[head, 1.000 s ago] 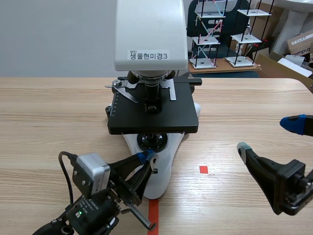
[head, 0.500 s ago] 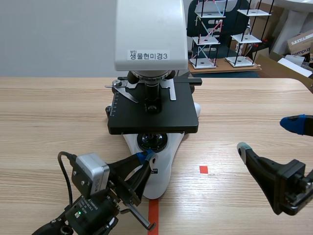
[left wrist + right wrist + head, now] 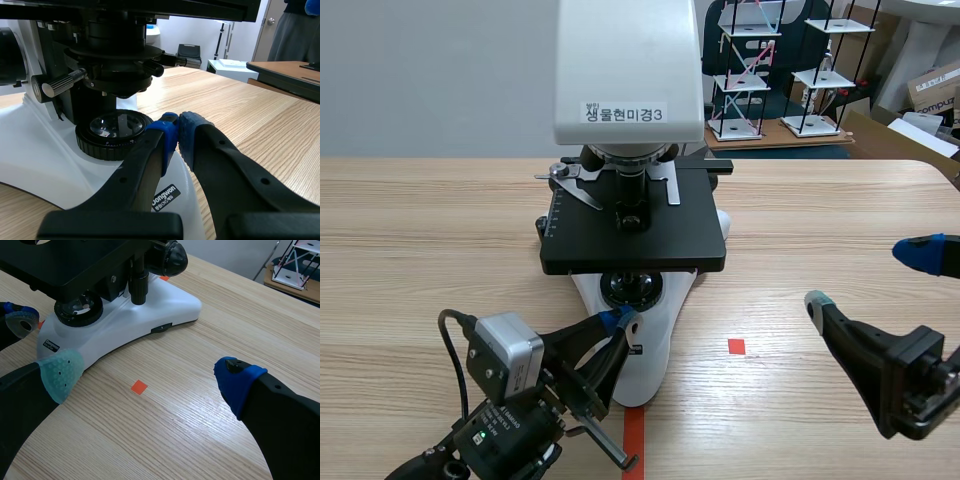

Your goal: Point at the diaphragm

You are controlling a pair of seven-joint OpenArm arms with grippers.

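The left gripper (image 3: 177,136) was shut with nothing in it, its two blue pads (image 3: 195,131) pressed together to make one pointing tip. It lay low over the white base (image 3: 45,165) of the microscope (image 3: 630,120), just beside the round light lens (image 3: 114,127) set in that base.

The diaphragm (image 3: 111,80) was the black ring assembly hanging under the stage (image 3: 635,240), directly above the light lens, with a small lever (image 3: 152,67) sticking out at its side. In the scene view the stage hid most of it, so its exact edge could not be told there.

The tip was aimed toward the diaphragm and sat lower than it, and the pointing pose was reached and being held still. The next move probably called for holding the tip where it was, without touching the lens glass or the lever.

The right gripper (image 3: 150,377) was wide open and held nothing, over the table (image 3: 440,230) well apart from the microscope.
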